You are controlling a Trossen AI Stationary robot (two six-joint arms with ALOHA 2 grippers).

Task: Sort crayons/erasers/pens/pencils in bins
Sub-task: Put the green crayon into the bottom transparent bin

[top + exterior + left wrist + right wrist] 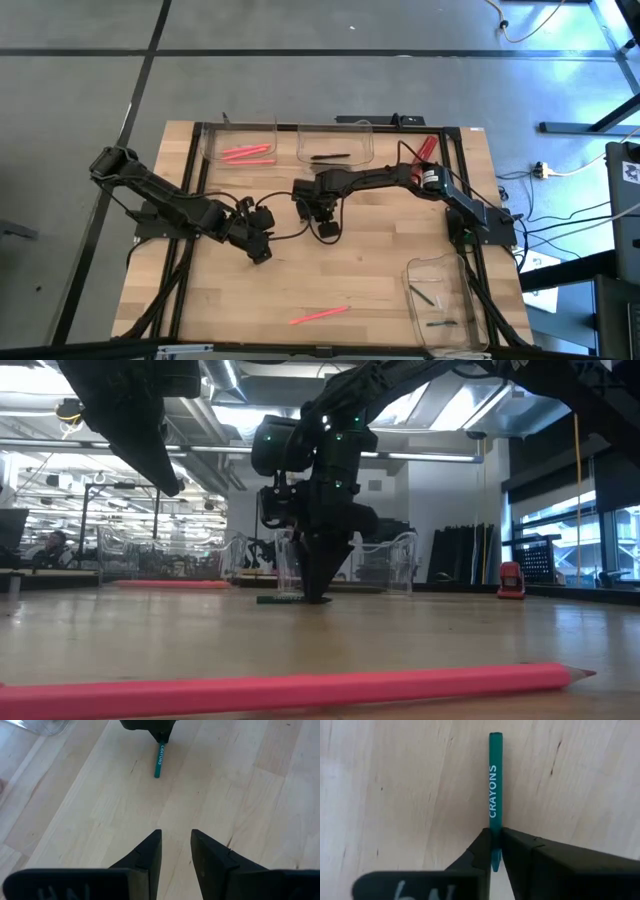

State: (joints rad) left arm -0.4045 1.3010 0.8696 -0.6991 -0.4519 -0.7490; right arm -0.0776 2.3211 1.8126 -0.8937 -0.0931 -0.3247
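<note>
The right end effector [495, 851] pinches one end of a teal crayon [496, 790] lying flat mid-counter [380, 270], its long axis running straight out from the fingertips. The left end effector [176, 851], spread, waits just beside it.

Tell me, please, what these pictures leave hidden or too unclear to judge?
- Green crayon: in the right wrist view its gripped part is partly hidden between the right claw tips.
- Contents of the right-hand bin: high view, too small to identify.
- Pink pencil: low view, cut off by the left edge.
- Left claw: open, holding nothing.
</note>
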